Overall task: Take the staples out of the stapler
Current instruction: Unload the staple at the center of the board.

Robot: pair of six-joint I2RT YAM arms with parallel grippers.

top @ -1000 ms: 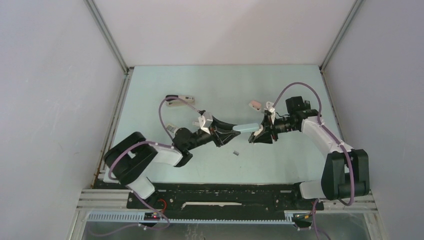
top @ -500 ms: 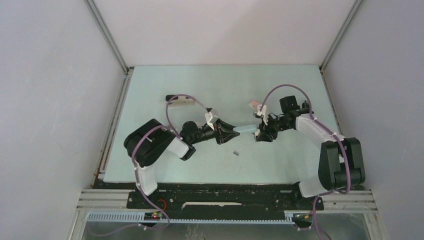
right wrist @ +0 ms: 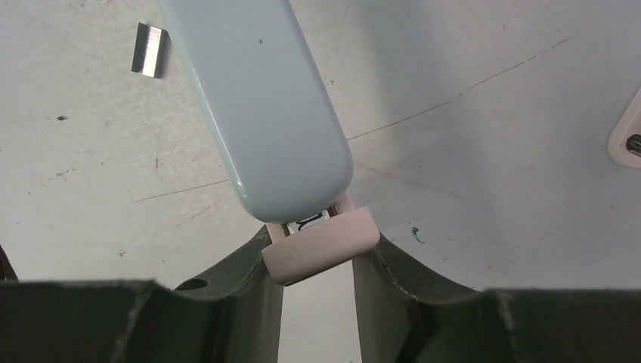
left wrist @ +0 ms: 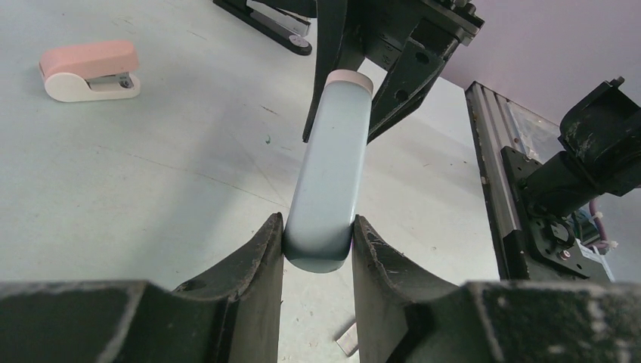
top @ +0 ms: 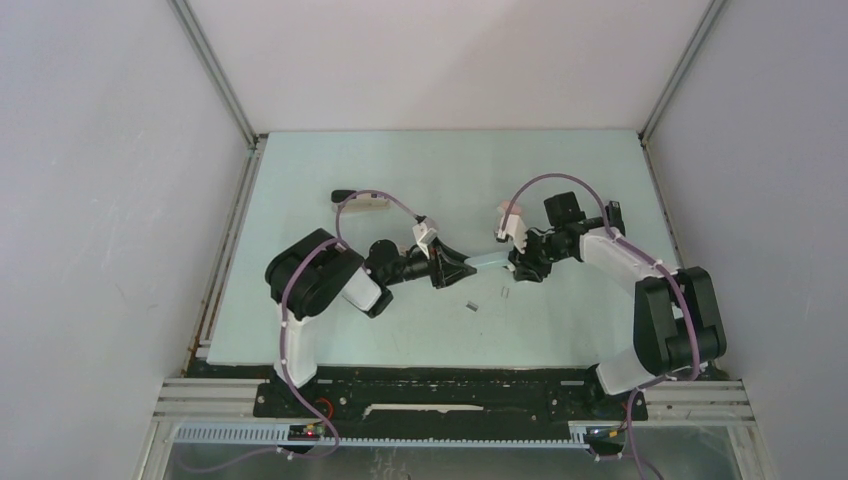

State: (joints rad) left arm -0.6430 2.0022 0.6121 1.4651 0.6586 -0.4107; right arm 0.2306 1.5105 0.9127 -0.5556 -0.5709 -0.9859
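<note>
Stapler (top: 487, 259) with a pale blue body and a white end piece — held up between the two grippers near the middle of the tabletop (top: 560, 170), clear of the surface in the left wrist view.

Left gripper (top: 462, 266): clamps the rounded blue end of the stapler (left wrist: 329, 174), with both fingers (left wrist: 253, 261) pressed against its sides.

Right gripper (top: 512, 265): closes on the opposite end, pinching the white end piece (right wrist: 321, 242) between its fingers (right wrist: 242, 272). Shows that piece standing a little out from the blue body, with a narrow gap between the two. Something dark and thin sits in that gap — too small to tell what.

On the tabletop just in front of the held stapler: a short grey staple strip (top: 472, 305) lying flat, and a second staple strip (top: 505, 293) near it to the right, the two apart from each other and from the fingers. Shows one grey strip (right wrist: 148, 51) in the right wrist view as well, beside the blue body but not touching it; cannot tell which of the two.

Farther back: a pink stapler (top: 510, 211) with a white base beside the right wrist, and a black stapler (top: 358, 200) off to the left, well apart from the grippers.
</note>
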